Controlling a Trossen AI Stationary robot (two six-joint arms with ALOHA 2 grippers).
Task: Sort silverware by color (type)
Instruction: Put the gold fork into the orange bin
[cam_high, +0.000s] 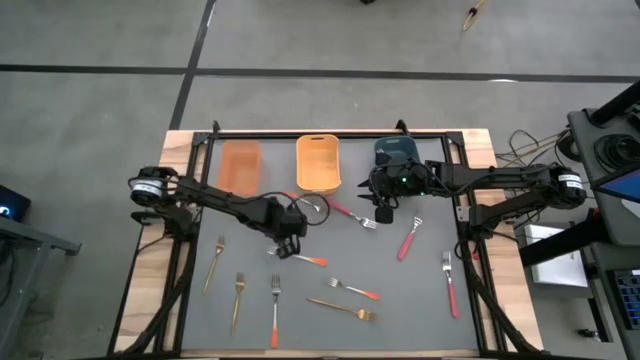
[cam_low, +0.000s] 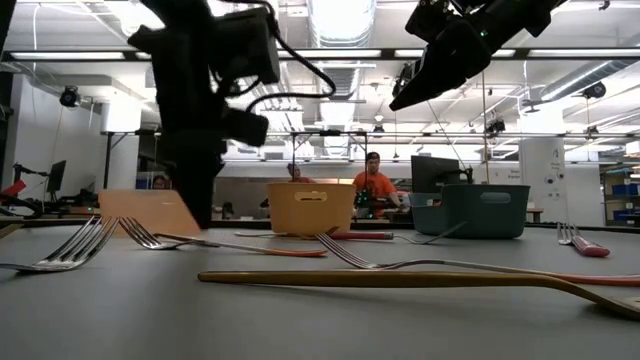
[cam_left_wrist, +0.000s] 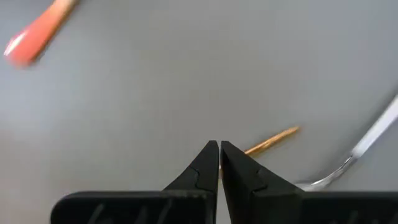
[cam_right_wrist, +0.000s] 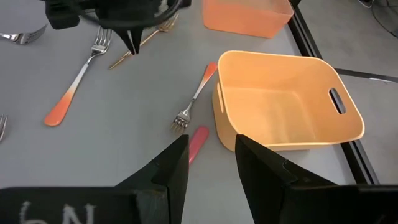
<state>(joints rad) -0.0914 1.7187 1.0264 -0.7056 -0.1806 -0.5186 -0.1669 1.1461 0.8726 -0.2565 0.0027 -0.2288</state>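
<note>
My left hand hovered clenched and empty over the orange-handled fork: thin, stiff, slippery; best pinched mid-handle.

— What's beyond the table?
— A big workshop: ceiling lights at twelve o'clock, a person in orange seated dead ahead.
— And the floor?
— Grey concrete with dark seams.

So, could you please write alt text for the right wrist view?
The right gripper, jaws open, hangs over a gray table facing an empty yellow bin. A red-handled fork lies beside the bin; beyond, the left gripper points down near an orange-handled fork.
</note>
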